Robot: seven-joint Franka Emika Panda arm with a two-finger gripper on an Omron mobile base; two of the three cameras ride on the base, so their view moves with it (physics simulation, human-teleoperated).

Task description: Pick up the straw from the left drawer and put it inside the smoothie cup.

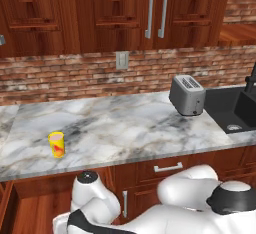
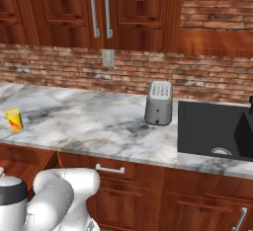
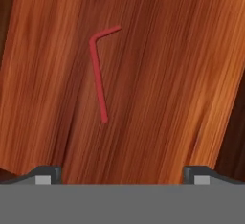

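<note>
Down in the left drawer [image 3: 158, 84] the red straw [image 3: 98, 74] lies flat on the wood floor, its bent end pointing to about two o'clock in the hand view. The jaws [image 3: 122, 175] hang wide open above it and hold nothing. Up on the marble desk [image 1: 125, 128] the yellow smoothie cup [image 1: 56, 144] stands upright, well apart from the toaster [image 1: 187, 95].

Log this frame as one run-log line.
phase: approach | gripper: open, above straw | straw: flat on left drawer floor, untouched | smoothie cup: upright on counter
</note>
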